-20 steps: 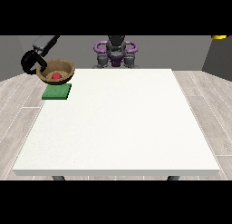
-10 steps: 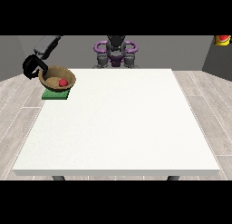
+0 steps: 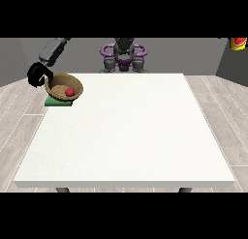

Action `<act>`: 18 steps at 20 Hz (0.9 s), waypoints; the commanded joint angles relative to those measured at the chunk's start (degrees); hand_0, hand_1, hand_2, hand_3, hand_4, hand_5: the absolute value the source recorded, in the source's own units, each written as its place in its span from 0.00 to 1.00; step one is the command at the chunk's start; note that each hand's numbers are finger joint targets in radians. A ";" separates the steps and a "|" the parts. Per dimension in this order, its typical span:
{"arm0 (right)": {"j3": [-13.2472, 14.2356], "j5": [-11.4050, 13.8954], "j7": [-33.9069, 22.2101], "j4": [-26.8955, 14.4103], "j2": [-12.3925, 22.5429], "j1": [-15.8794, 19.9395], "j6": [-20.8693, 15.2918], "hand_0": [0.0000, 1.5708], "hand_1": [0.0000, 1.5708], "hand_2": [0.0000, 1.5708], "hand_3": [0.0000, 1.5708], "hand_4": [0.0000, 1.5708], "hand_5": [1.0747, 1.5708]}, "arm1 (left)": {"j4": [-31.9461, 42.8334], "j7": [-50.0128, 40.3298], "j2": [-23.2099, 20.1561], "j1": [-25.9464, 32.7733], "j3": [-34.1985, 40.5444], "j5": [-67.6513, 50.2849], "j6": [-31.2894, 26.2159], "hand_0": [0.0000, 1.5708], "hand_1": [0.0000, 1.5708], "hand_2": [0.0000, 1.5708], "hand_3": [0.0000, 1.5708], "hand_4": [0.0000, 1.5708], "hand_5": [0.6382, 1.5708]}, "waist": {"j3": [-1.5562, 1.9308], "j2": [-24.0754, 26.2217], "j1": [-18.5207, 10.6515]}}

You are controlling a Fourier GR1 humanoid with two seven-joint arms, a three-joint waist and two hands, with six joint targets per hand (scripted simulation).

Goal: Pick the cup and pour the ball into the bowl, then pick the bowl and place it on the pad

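Round brown wooden-looking bowl (image 3: 64, 87) over the flat green square pad (image 3: 59, 102), at the white table's (image 3: 126, 131) far corner on the view's left.

The bowl tilts, opening towards the camera, a small red ball (image 3: 69, 91) inside; the black hand at the view's left (image 3: 38, 74) curls round its rim.

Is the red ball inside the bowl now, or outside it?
Inside: the red ball lies in the brown bowl, above the green pad.

Ball (image 3: 69, 91) in bowl (image 3: 57, 83) — over pad (image 3: 56, 103)
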State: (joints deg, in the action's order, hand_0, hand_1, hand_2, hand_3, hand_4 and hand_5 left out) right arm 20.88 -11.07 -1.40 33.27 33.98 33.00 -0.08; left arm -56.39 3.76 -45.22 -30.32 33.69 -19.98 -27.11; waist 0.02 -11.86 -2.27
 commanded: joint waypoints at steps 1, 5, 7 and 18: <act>2.44 -0.48 1.74 -4.14 0.79 0.99 -3.32 1.00 1.00 1.00 0.64 0.34 0.99 | -3.18 -3.09 -0.42 -2.24 -0.43 -2.20 0.77 0.00 0.00 0.00 0.00 0.76 0.99 | 0.06 -2.53 -2.47; 2.64 0.30 2.16 -2.32 3.81 1.07 -5.28 1.00 1.00 1.00 0.62 0.00 0.97 | 0.42 -1.52 -3.14 -1.79 0.93 -2.66 -1.41 0.00 0.00 0.00 0.00 0.76 0.99 | -0.01 -2.53 -0.49; 3.43 -0.39 0.34 -3.22 5.48 3.32 -4.96 0.98 0.98 0.92 0.56 0.00 0.96 | -3.01 0.22 0.31 -1.09 -1.23 -0.65 1.89 0.00 0.00 0.00 0.00 0.76 0.99 | 0.01 -2.64 -0.90; 3.85 -0.26 4.43 -3.84 4.37 4.68 -8.80 0.80 0.80 0.86 0.58 0.07 0.92 | 0.07 4.11 -2.55 0.26 0.49 -2.13 -1.42 0.00 0.00 0.00 0.00 0.76 0.99 | 0.00 -5.97 -3.52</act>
State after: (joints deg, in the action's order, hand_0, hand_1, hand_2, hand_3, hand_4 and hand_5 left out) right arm 24.79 -12.21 2.74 29.87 35.96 37.11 -7.85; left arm -56.42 5.75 -48.14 -31.17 34.03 -22.05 -27.90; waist 0.03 -16.64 -4.67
